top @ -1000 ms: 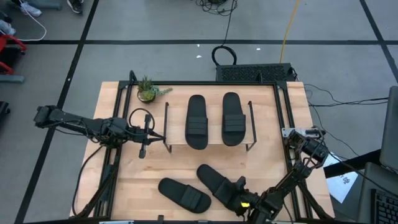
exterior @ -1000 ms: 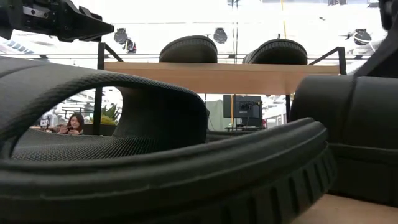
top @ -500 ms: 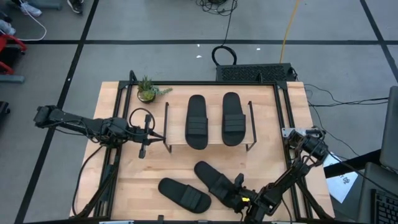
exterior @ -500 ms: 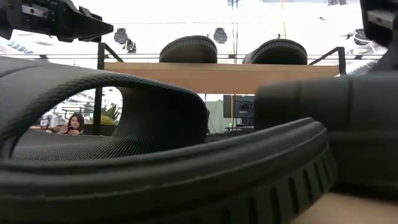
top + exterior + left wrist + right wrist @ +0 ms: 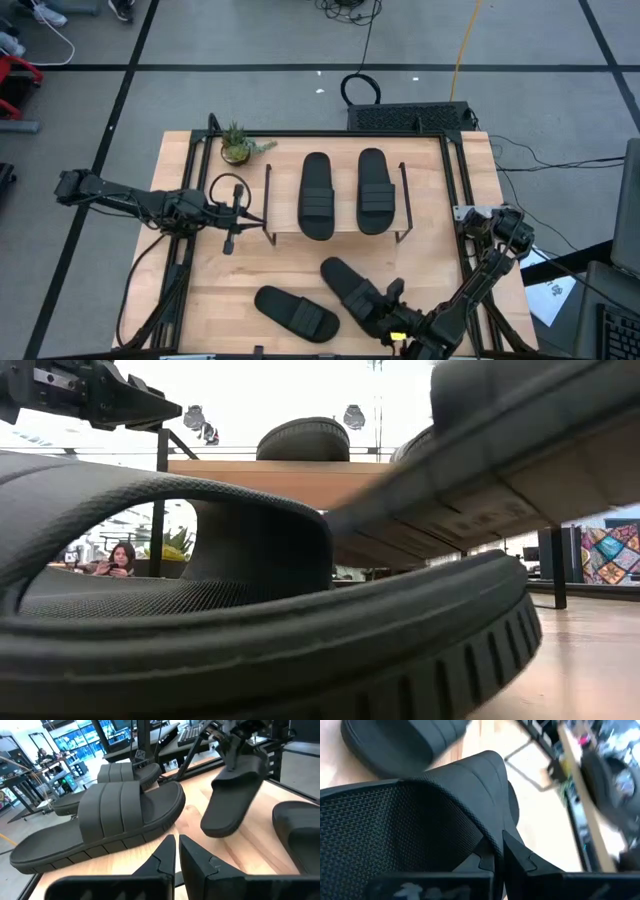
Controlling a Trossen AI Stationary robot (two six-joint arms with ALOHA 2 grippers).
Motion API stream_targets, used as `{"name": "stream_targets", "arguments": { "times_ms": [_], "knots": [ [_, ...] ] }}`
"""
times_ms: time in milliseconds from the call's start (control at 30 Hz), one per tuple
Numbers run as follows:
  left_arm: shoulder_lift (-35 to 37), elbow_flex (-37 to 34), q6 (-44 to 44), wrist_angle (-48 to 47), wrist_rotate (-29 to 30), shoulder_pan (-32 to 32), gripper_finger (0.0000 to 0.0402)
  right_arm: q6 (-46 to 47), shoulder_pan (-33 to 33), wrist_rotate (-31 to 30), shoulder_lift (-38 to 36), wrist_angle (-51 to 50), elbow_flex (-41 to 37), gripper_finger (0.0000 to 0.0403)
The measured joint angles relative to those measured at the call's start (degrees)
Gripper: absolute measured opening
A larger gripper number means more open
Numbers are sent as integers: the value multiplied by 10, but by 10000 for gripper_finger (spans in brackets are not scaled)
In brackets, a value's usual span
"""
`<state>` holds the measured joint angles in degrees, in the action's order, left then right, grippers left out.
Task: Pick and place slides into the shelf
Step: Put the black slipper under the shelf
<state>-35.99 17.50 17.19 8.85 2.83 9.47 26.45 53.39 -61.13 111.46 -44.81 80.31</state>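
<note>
Two black slides lie sole-down on the shelf's plank top. A third slide rests flat on the table near the front edge and fills the low view. The fourth slide is raised and tilted, with my right gripper shut on it; its sole shows in the low view. My left gripper hovers shut and empty by the shelf's left end, its fingers almost together. My right gripper pinches the slide's wide strap at its edge between the two fingers, one under the strap and one on top. It comes slanting down from the table's near right. The slide hangs tilted below it, its end toward the shelf lowest, sole off the table.
A small potted plant stands at the far left corner. The table's black frame runs along its edges. Under the plank, between the shelf's wire legs, the table is bare. A seated person shows far off in the room.
My right gripper has gone up with the fourth slide. The slide lay flat on the table a second ago; now it is raised off the wood and tipped, its sole showing from below in the low view. The other slides have stayed put.
</note>
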Motion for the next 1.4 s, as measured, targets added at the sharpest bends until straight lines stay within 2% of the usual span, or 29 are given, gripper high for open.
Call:
{"name": "stream_targets", "arguments": {
  "times_ms": [233,400,600,900,967,1100,1400],
  "knots": [
    [0,0,-9,-1,0,0,10,212,-3,50,4,-193,7,1],
    [0,0,-10,-1,0,0,3,294,-23,86,19,-271,7,1],
    [0,0,-12,-1,0,0,20,367,-57,81,45,-328,6,0],
    [0,0,-12,0,-6,0,2,372,-128,74,66,-311,3,4],
    [0,0,-12,1,-9,0,2,349,-136,77,66,-293,3,5],
    [0,0,-13,4,-9,0,13,309,-138,105,64,-274,3,7],
    [0,0,-13,4,-13,0,16,324,-141,177,64,-228,3,22]
  ]
}}
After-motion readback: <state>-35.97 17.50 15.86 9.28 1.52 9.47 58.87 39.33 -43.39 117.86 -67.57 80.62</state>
